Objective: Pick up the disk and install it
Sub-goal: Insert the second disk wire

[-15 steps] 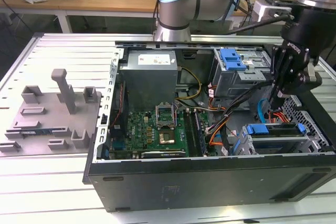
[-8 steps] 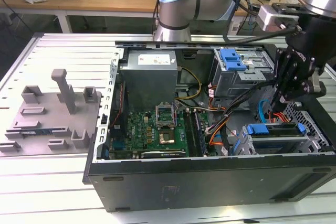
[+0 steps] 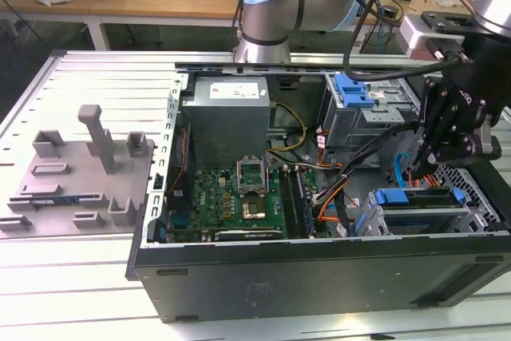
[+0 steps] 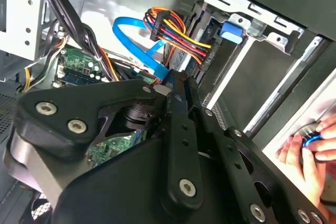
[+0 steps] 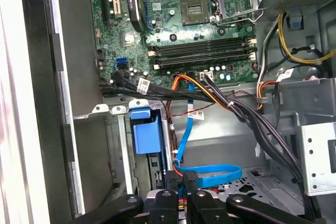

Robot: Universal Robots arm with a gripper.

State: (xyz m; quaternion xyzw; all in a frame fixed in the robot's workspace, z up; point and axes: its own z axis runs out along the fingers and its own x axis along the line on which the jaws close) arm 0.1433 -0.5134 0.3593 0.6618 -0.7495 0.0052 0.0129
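Hanging above the open computer case (image 3: 319,269), the black gripper (image 3: 423,167) sits at the exterior view's right, over the corner where the drive bays are. Its two fingers (image 5: 190,182) stand close together with their tips nearly touching, and a cable seems to be held between them.

The disk (image 3: 421,207) already lies inside the case, in the lower bay near the front wall at the exterior view's right. Its blue carrier edge shows at the top, and the silver body rests flat in the metal cage just below the gripper. In the first wrist view the blue carrier (image 5: 145,135) shows in its slot beside a grey metal wall, close to the fingertips.

A thin blue cable (image 5: 210,174) curls in a loop next to the fingertips, and in the second wrist view the same blue cable (image 4: 137,38) passes beside a bundle of red, yellow and orange wires (image 4: 176,32).

The green motherboard (image 3: 239,197) lies in the middle of the case, with the grey power supply (image 3: 227,113) behind it. A second blue bracket (image 3: 354,92) sits on the upper drive cage.

To the exterior view's left of the case, a grey fixture plate (image 3: 76,173) with upright blocks rests on the metal surface (image 3: 96,69).

A person's hand (image 4: 310,153) shows at the edge of the second wrist view, outside the case.
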